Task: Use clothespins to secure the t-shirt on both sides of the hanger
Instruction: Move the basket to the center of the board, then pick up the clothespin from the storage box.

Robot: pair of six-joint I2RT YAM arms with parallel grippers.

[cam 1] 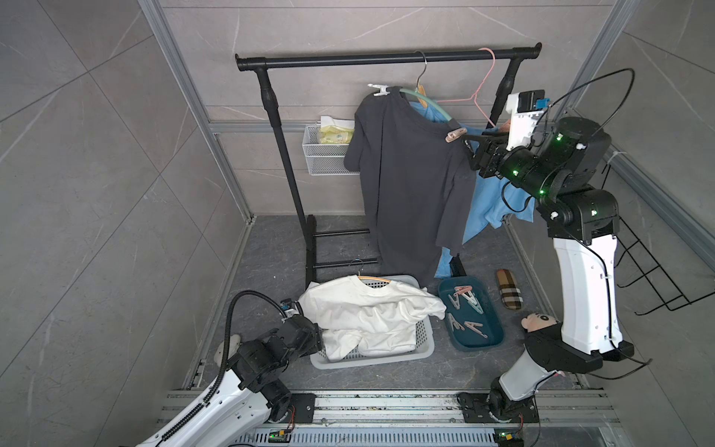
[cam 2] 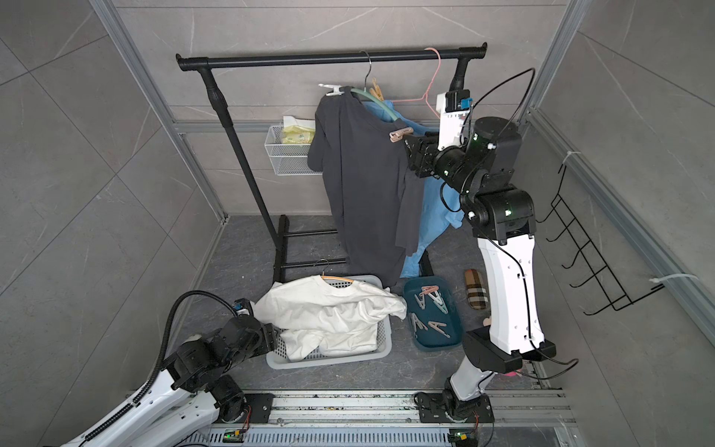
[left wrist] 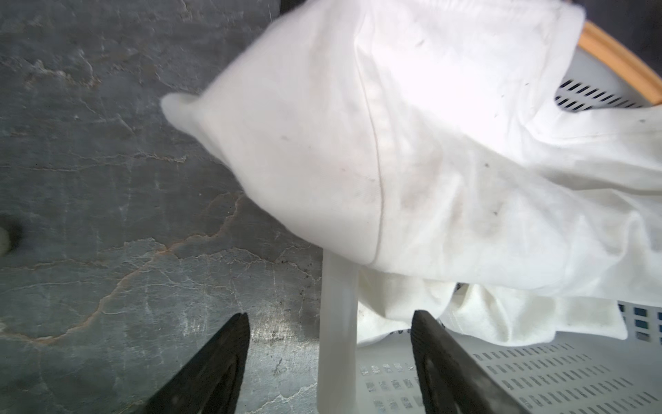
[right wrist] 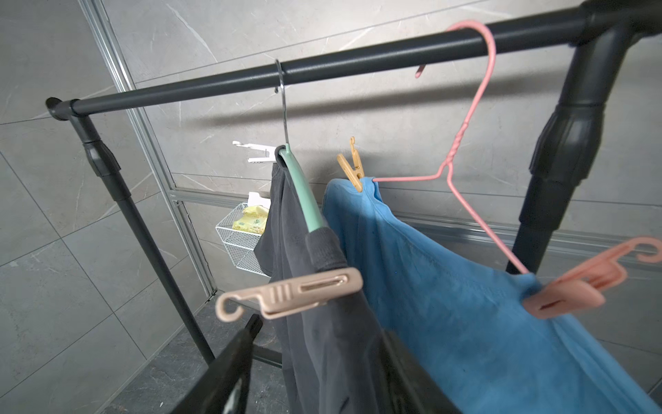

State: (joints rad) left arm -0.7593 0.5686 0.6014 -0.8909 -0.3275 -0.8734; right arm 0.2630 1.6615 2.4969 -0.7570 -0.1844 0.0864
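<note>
A dark grey t-shirt (cam 1: 406, 174) hangs on a green hanger (right wrist: 302, 193) from the black rack rail (cam 1: 387, 58). A tan clothespin (right wrist: 297, 292) (cam 1: 455, 135) clamps the shirt's near shoulder. A white clothespin (right wrist: 256, 152) (cam 1: 378, 89) grips the far shoulder. My right gripper (right wrist: 322, 329) (cam 1: 470, 149) is open just below the tan pin, apart from it, with shirt fabric hanging between its fingers. More clothespins (cam 1: 464, 305) lie in a teal tray (cam 1: 495, 340). My left gripper (left wrist: 330, 317) (cam 1: 315, 340) is open astride the basket's rim (left wrist: 336, 340), beside a white t-shirt (left wrist: 394, 143).
A blue shirt (right wrist: 465, 304) hangs on a pink wire hanger (right wrist: 462, 143), held by a yellow pin (right wrist: 353, 168) and a pink pin (right wrist: 580, 286). The grey basket (cam 1: 371, 360) holds the white shirt on a wooden hanger. A wire basket (cam 1: 325, 154), plaid case (cam 1: 508, 288) and doll (cam 1: 537, 321) are nearby.
</note>
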